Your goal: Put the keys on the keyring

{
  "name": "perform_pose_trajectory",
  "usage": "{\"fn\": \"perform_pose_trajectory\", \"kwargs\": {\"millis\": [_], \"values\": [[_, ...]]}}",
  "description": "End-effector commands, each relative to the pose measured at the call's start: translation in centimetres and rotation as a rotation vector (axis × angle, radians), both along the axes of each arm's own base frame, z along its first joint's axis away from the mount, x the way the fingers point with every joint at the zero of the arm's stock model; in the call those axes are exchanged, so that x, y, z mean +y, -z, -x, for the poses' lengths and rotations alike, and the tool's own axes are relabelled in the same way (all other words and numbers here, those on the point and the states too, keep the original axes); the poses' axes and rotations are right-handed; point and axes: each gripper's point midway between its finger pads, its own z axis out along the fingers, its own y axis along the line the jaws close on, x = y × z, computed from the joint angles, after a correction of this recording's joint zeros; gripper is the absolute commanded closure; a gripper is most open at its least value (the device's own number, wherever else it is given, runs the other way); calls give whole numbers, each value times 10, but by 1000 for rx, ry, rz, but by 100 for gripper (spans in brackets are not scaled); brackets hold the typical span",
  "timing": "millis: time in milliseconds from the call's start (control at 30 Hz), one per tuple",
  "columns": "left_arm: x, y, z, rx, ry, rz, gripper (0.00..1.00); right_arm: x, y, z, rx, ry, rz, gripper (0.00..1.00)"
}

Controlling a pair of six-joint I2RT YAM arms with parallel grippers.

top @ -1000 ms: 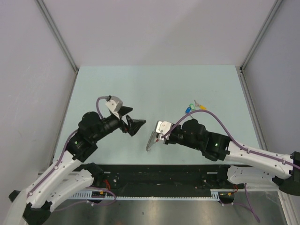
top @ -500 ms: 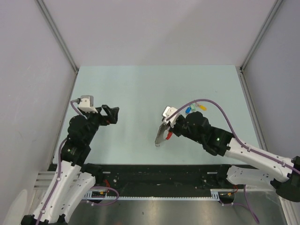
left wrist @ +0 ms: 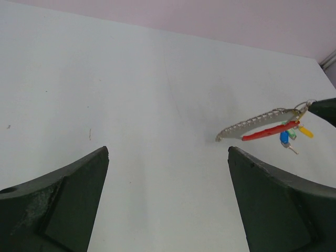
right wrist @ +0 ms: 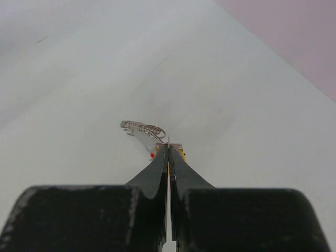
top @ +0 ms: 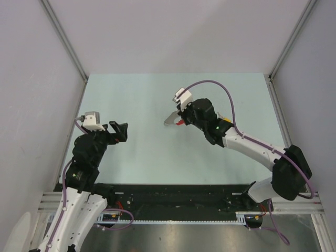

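The keyring [left wrist: 261,130] consists of a flat, glossy red plastic loop, seen edge-on as a narrow strip, and a silvery-grey metal chain whose links give it a toothed outline. Both parts meet at a small wire ring at one end. The keys [left wrist: 285,137] are tiny, with smooth plastic heads in blue, green and yellow, and thin metal shanks. They are bunched just below the same end of the red loop. The right gripper [right wrist: 168,149] has its two dark, tapered fingers pressed flat together, clenched on the wire ring of the keyring. The assembly is located over the middle of the table [top: 147,100], slightly toward the far side, and extends leftward from the fingertips. The left gripper [top: 122,132] is at the left side of the table, well apart from the keyring. Its matte black jaws are spread wide and grasp nothing. The table surface is pale, smooth and matte. A purple cable [top: 210,83] arcs above the right arm. Plain grey walls [top: 168,37] enclose the table on three sides.
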Motion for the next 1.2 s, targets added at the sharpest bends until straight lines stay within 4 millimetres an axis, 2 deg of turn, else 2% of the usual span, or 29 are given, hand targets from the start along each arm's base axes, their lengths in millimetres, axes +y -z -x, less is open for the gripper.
{"fn": "perform_pose_trajectory", "kwargs": {"millis": [0, 133, 167, 233, 267, 300, 367, 400, 467, 500, 567, 600, 633, 667, 733, 767, 833, 900, 967, 1000, 1033, 1067, 1100, 1167], "values": [[9, -9, 0, -38, -38, -13, 0, -2, -41, -48, -56, 86, -236, 100], [7, -11, 1, -46, -29, -11, 0, -18, 7, -62, 93, 158, -257, 100], [7, -11, 1, -45, -29, -11, 0, -26, 27, -62, 126, 176, -238, 100], [7, -12, 1, -48, -28, -10, 0, -32, 52, -60, 180, 194, -235, 100], [7, -12, 1, -48, -29, -11, 0, -40, 72, -55, 227, 221, -234, 100], [8, -13, 1, -49, -29, -10, 0, -48, 83, -53, 250, 241, -232, 100], [8, -14, 2, -54, -31, -9, 0, -52, 95, -43, 290, 239, -246, 100], [8, -15, 2, -58, -30, -6, 0, -60, 113, -34, 324, 257, -226, 100], [8, -16, 2, -59, -33, 0, 0, -68, 120, -25, 343, 278, -225, 97], [8, -18, 2, -63, -36, 10, 0, -74, 133, -15, 377, 293, -213, 96], [8, -19, 2, -64, -38, 15, 0, -88, 133, -10, 367, 341, -213, 89], [8, -19, 3, -63, -39, 14, 0, -95, 143, -1, 389, 360, -206, 85], [8, -19, 3, -64, -38, 15, 0, -102, 144, 1, 390, 382, -208, 75], [9, -21, 4, -70, -39, 15, 0, -108, 136, 3, 374, 400, -223, 70], [10, -20, 5, -68, -43, 11, 0, -125, 144, 12, 395, 449, -219, 62], [11, -20, 6, -71, -45, 10, 0, -129, 132, 15, 371, 454, -245, 59], [12, -22, 8, -82, -48, 11, 0, -143, 132, 23, 372, 493, -251, 50], [13, -26, 10, -100, -51, 15, 0, -154, 115, 29, 341, 516, -278, 43], [14, -28, 11, -113, -56, 17, 0, -169, 110, 34, 332, 571, -278, 33], [14, -29, 12, -119, -55, 17, 0, -174, 92, 36, 293, 576, -312, 32], [15, -28, 12, -120, -61, 16, 0, -181, 86, 37, 274, 605, -322, 25], [16, -28, 13, -125, -61, 11, 0, -188, 83, 42, 271, 627, -320, 24], [17, -29, 13, -128, -65, 8, 0, -194, 66, 45, 227, 632, -354, 21], [17, -28, 13, -125, -65, -2, 0, -205, 50, 52, 181, 670, -384, 17]]}}
